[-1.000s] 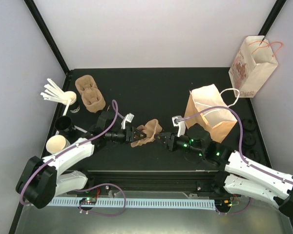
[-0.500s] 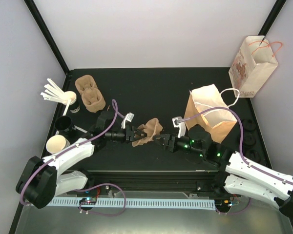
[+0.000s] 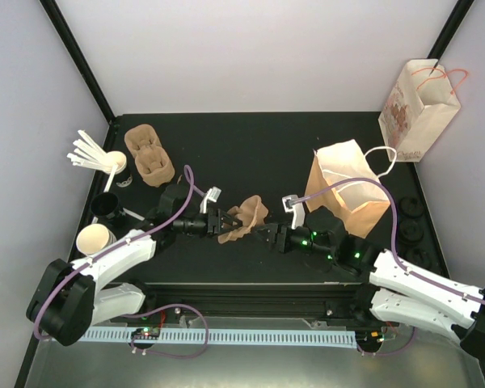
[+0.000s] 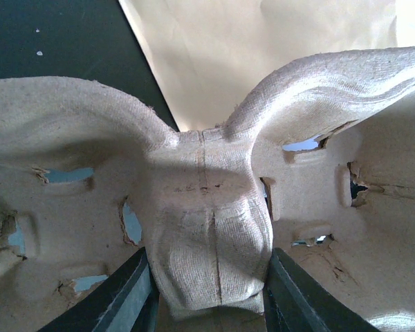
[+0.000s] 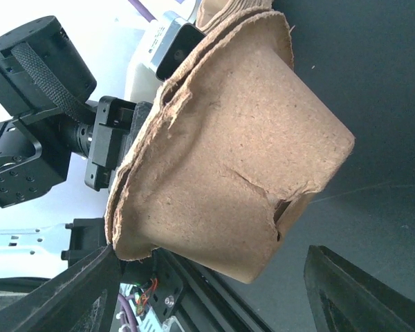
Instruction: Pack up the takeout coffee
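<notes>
A cream paper cup (image 3: 93, 239) stands at the left edge of the table, apart from both grippers. A black cup stands just behind it. My left gripper (image 3: 223, 221) is shut on a brown pulp cup carrier (image 3: 244, 217) and holds it above the mat at centre. In the left wrist view my fingers (image 4: 128, 299) clamp the carrier's middle ridge (image 4: 211, 235). My right gripper (image 3: 266, 234) is open just right of the carrier. In the right wrist view the carrier's pocket (image 5: 242, 159) hangs ahead of the spread fingers (image 5: 72, 297).
A brown paper bag (image 3: 347, 187) with white handles stands open behind my right arm. A printed bag (image 3: 419, 101) stands at the far right. A stack of carriers (image 3: 149, 153) and a third cup with white stirrers (image 3: 93, 152) sit at the far left.
My right gripper has crept slightly left, closer to the carrier. My left gripper still holds the carrier in the same place.
</notes>
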Controlling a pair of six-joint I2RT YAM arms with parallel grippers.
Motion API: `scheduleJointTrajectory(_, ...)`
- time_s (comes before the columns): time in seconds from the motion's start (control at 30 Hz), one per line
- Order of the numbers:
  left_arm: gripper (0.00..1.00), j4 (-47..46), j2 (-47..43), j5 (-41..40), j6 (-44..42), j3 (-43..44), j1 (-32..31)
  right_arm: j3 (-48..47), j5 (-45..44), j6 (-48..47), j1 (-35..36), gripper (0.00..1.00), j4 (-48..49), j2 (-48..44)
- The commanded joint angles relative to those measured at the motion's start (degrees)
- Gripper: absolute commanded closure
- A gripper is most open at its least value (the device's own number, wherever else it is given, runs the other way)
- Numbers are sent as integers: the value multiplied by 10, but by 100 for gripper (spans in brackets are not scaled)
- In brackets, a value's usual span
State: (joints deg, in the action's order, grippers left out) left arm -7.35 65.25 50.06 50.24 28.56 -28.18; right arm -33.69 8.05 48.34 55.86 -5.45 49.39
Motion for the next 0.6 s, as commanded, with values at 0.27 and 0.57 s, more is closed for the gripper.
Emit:
scheduleJointTrajectory(0.27, 64, -44, 0, 52, 8, -9, 2, 14, -44, 51, 1, 34, 2, 2)
scheduleJointTrajectory(0.57, 64, -68, -8, 86, 15, -21, 2, 31, -62, 65, -5, 44, -10, -1)
